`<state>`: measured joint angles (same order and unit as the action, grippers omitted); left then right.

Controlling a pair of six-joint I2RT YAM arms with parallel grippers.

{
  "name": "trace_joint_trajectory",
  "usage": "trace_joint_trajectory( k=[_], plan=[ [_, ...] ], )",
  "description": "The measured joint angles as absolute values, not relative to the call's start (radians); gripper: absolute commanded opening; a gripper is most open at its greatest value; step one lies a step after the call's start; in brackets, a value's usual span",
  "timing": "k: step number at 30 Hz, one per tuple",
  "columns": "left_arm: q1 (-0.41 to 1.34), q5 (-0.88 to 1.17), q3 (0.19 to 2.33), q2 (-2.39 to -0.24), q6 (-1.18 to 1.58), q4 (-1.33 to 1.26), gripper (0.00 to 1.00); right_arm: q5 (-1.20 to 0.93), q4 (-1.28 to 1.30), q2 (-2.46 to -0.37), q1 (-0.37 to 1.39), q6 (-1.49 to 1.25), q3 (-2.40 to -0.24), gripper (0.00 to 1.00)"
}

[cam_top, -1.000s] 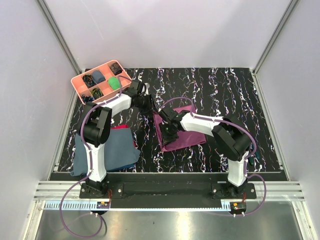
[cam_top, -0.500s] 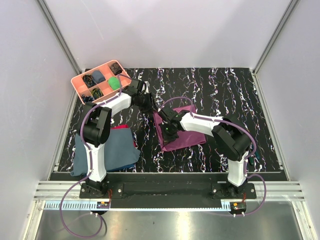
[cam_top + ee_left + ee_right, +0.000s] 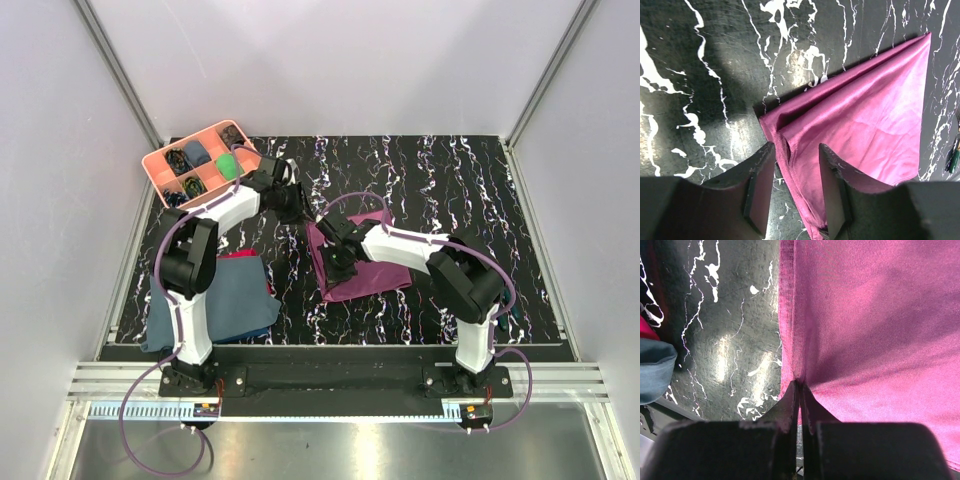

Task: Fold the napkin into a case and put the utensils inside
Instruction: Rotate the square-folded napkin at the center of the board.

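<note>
Right wrist view: right jaws clamp an edge of the plum napkin [image 3: 865,315], seemingly mid-fold. Left jaws, half open astride its corner, should probably close next.

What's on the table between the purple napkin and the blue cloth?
Nothing: only bare marbled table separates the napkin from the blue cloth. This is clearest in the right wrist view.
</note>
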<state>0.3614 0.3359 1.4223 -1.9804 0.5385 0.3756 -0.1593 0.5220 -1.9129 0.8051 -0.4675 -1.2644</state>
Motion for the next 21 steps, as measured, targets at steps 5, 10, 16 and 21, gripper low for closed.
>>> trace_joint_trajectory(
  k=[5, 10, 16, 21],
  plan=[
    [0.367, 0.337, 1.422, -1.981, 0.535, 0.376, 0.44, -0.16, 0.522, -1.907, 0.805, -0.467, -1.264, 0.0],
    [0.369, 0.341, 1.439, -2.009, 0.524, 0.381, 0.42, -0.161, 0.522, -1.903, 0.805, -0.468, -1.264, 0.0],
    [0.369, 0.341, 1.459, -2.059, 0.519, 0.395, 0.3, -0.169, 0.522, -1.895, 0.805, -0.468, -1.264, 0.0],
    [0.369, 0.342, 1.476, -2.067, 0.513, 0.403, 0.12, -0.175, 0.521, -1.888, 0.805, -0.468, -1.264, 0.0]
  ],
)
